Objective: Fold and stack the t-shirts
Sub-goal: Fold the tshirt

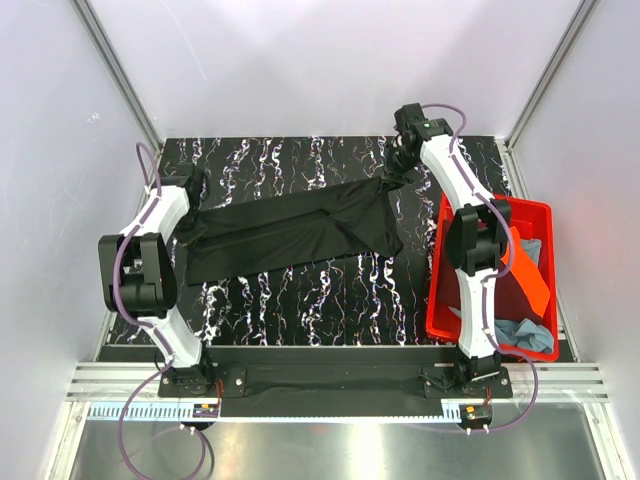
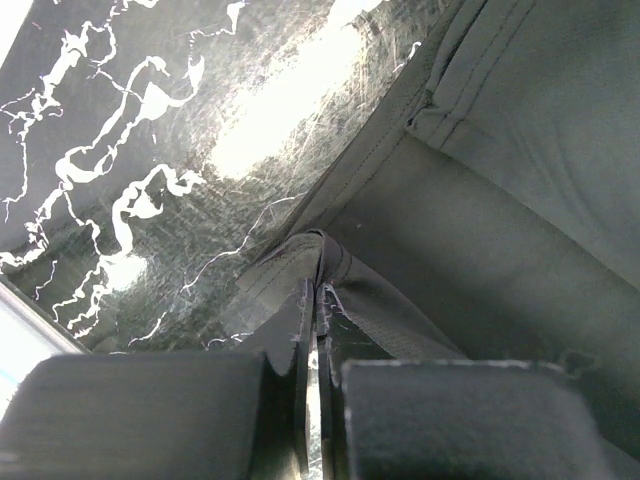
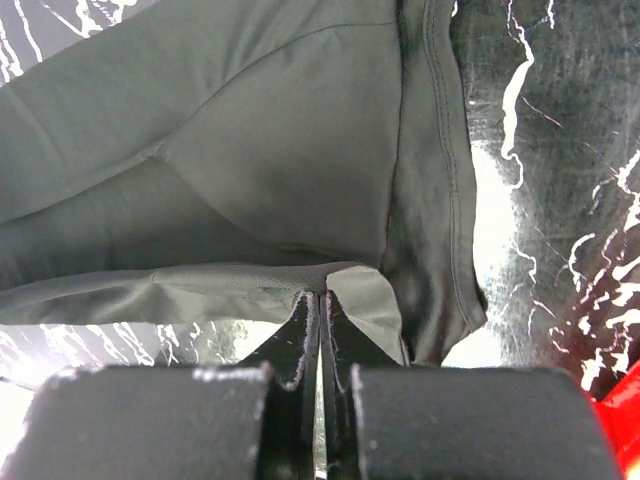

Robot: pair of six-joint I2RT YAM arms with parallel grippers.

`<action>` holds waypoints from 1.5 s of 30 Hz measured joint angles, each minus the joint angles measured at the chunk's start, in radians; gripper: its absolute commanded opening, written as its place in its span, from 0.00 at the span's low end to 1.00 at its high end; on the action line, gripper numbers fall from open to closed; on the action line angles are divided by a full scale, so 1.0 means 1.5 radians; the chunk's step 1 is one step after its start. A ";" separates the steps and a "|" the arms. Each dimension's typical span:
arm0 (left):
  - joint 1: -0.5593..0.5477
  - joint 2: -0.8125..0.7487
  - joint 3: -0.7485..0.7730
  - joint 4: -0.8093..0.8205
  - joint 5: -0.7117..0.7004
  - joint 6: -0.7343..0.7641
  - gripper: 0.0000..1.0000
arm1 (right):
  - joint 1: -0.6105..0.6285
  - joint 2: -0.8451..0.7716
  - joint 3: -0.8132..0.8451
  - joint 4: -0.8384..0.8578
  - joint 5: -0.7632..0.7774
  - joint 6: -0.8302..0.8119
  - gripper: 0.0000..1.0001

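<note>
A black t-shirt (image 1: 290,230) lies stretched across the dark marbled table (image 1: 300,300) between the two arms. My left gripper (image 1: 196,188) is at its left end, and in the left wrist view the jaws (image 2: 318,295) are shut on a pinched fold of the black cloth (image 2: 480,200). My right gripper (image 1: 398,168) is at the shirt's far right corner. The right wrist view shows it (image 3: 322,300) shut on an edge of the shirt (image 3: 270,150). More t-shirts sit in the bin: an orange one (image 1: 530,272), a dark maroon one (image 1: 510,303) and a grey-blue one (image 1: 527,335).
A red plastic bin (image 1: 437,270) stands at the table's right side, partly behind the right arm; a corner of it (image 3: 622,440) shows in the right wrist view. White walls and metal rails close in the table on three sides.
</note>
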 measured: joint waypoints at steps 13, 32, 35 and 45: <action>0.015 0.070 0.036 0.004 0.000 0.008 0.07 | -0.012 0.070 0.049 0.015 -0.032 0.005 0.00; 0.020 0.036 0.064 0.011 -0.005 0.037 0.89 | -0.047 0.232 0.191 0.077 -0.093 0.060 0.45; 0.020 -0.016 0.039 0.010 -0.010 0.044 0.80 | -0.052 0.235 0.203 0.071 -0.096 0.070 0.48; 0.021 -0.087 -0.097 0.090 0.150 0.104 0.51 | -0.033 -0.050 -0.211 0.091 -0.093 0.036 0.51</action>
